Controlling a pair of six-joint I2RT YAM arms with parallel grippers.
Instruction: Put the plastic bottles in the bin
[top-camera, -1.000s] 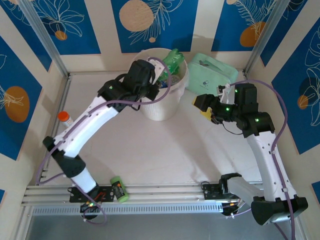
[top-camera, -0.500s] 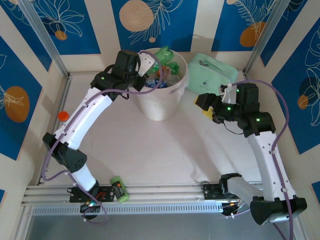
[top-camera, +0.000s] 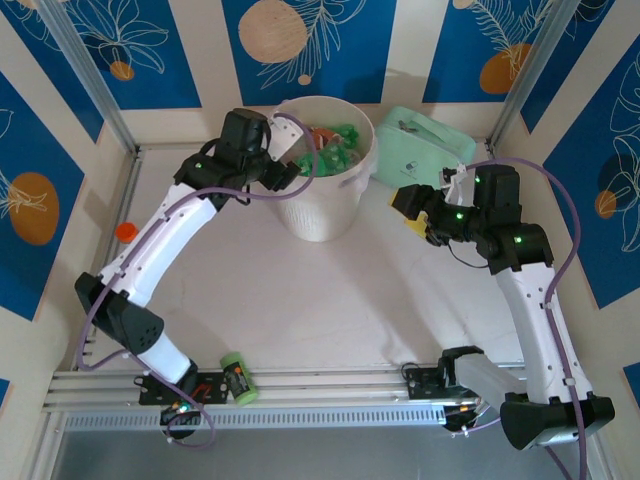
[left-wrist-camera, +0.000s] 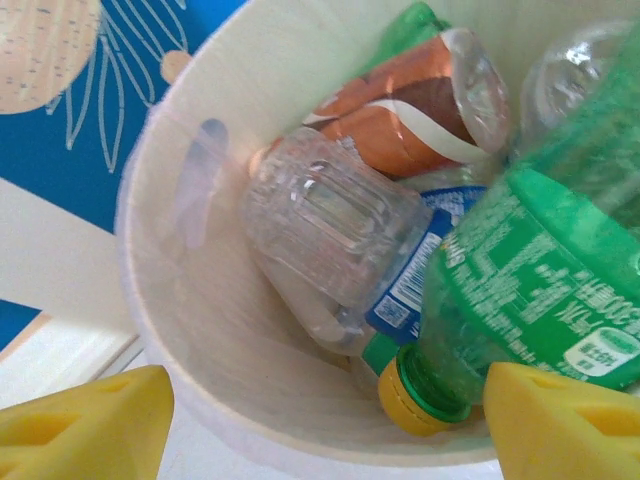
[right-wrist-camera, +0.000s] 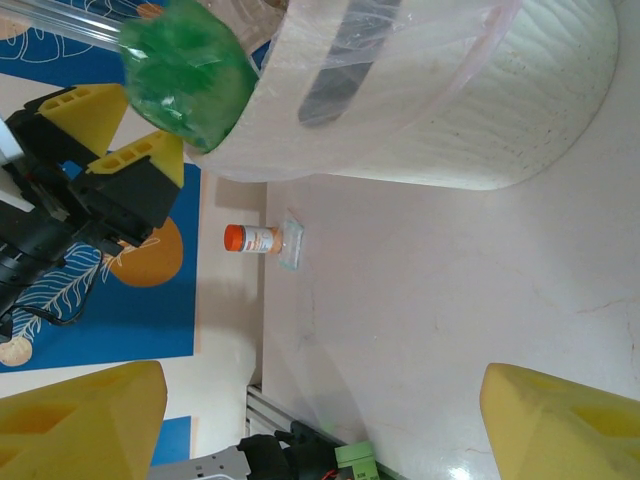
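The plastic bottles (left-wrist-camera: 520, 290) are lying heaped inside the bin (top-camera: 322, 215), upper centre of the overhead view. Your left gripper (top-camera: 285, 172) is hovering at its rim, fingers spread and empty; your right gripper (top-camera: 406, 205), mid-right, is likewise gaping. The job is looking finished.

This is a robot test cell in a lab: a left arm (top-camera: 170, 238) and a right arm (top-camera: 535, 300) bolted to a metal rail (top-camera: 330, 390) along a white table (top-camera: 330, 310), boxed in by printed blue wall panels (top-camera: 360, 60) on aluminium posts (top-camera: 85, 75).
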